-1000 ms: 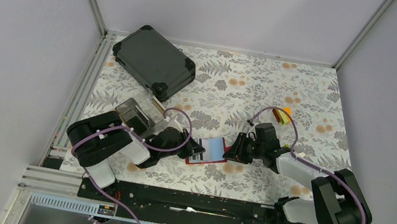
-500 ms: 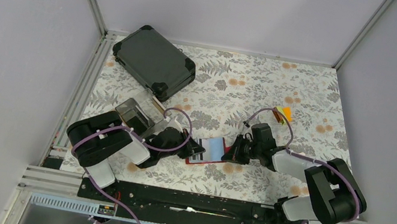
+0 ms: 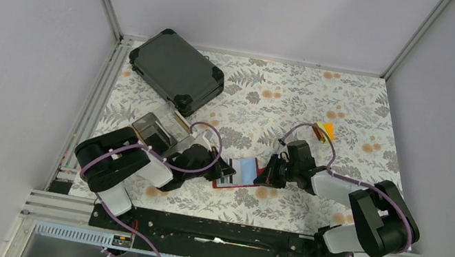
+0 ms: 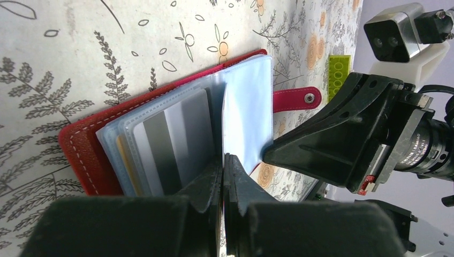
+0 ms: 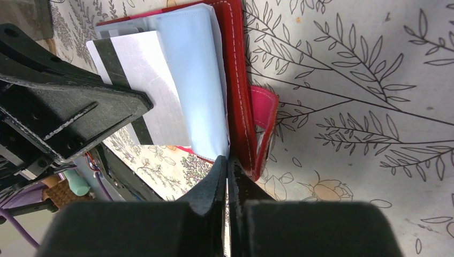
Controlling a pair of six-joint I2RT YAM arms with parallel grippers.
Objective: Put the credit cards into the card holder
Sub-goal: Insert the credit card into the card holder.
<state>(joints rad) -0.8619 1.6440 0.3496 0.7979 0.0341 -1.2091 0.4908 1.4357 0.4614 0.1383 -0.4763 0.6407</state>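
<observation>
Top view: card holder [image 3: 242, 173] lies open on floral table [image 3: 354, 108], mid-front, between both arms. Left gripper [image 3: 229, 171] at its L edge, right gripper [image 3: 264, 174] at its R edge. Jaws too small to judge here.

Left wrist: your left gripper [image 4: 224, 163] has jaws pinched together on white striped card, seen edge-on. Grey card [image 4: 171, 142] sits in sleeve just left of tips. Snap tab [image 4: 293, 99] sticks out at far side.

Right wrist: right gripper [image 5: 226, 166] has jaws closed on corner of holder's pale blue page, just beside snap tab. Striped card [image 5: 134, 80] is held by left gripper at pale blue page, left of tips.
</observation>
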